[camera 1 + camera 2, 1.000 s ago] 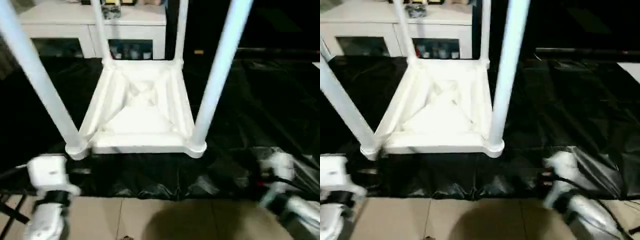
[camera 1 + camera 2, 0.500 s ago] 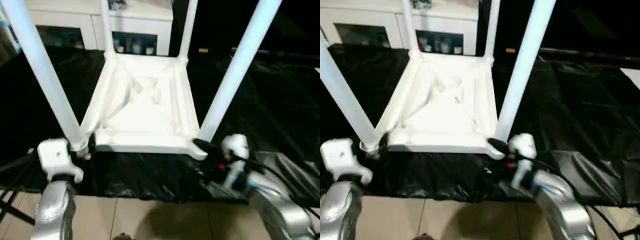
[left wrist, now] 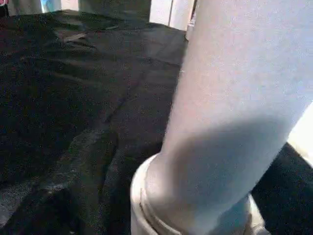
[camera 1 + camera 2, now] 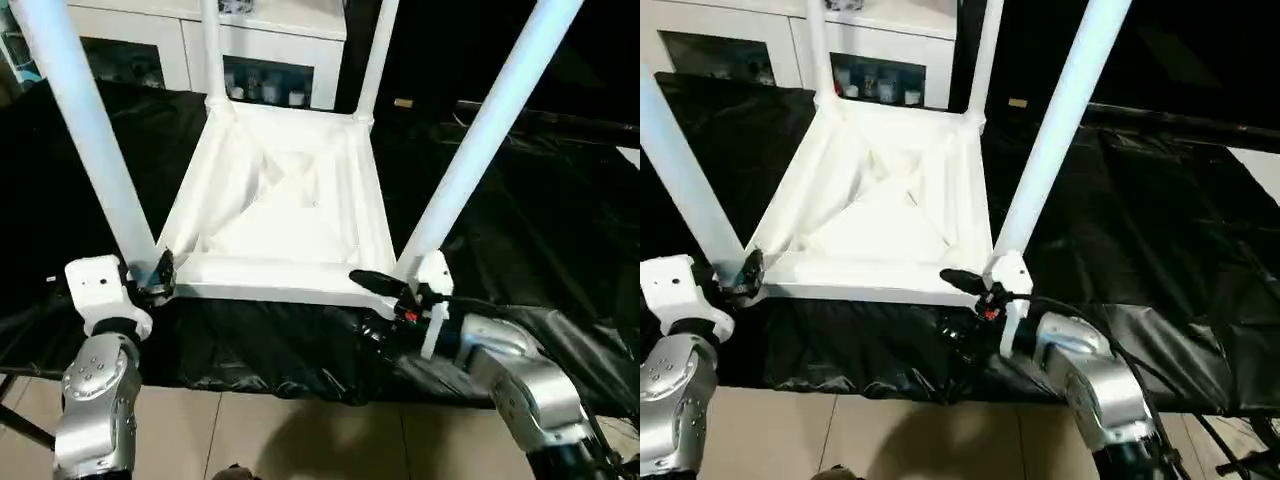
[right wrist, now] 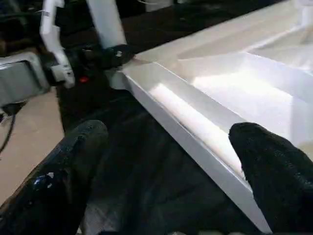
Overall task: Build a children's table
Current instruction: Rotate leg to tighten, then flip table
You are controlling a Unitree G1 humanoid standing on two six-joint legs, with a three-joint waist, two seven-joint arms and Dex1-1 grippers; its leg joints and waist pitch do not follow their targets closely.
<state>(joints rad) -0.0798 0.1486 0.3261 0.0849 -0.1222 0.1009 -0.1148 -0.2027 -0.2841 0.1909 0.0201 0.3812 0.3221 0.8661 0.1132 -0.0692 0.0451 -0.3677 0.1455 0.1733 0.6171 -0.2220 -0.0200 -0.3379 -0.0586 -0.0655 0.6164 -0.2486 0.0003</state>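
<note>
White plastic against black sheeting: the children's table (image 4: 285, 215) lies upside down on the black-covered worktable, ribbed underside facing up, and all four tapered legs (image 4: 85, 130) already stand in their corner sockets, so assembly looks essentially done. Over the last second both arms have come in to the table's near edge. The left gripper (image 4: 160, 270) now sits right at the base of the near left leg; its wrist view is so close to the leg and socket collar that I cannot tell whether its widely spread fingers touch. The right gripper (image 4: 372, 300) has its fingers (image 5: 274, 161) spread wide, straddling the near rim (image 5: 195, 132) of the top beside the near right leg (image 4: 480, 140), with nothing clamped. That paired approach probably means the next step is taking hold at both near corners, either to press the legs home or to turn the table upright. The white cabinet (image 4: 270, 50) stands behind, well apart.
</note>
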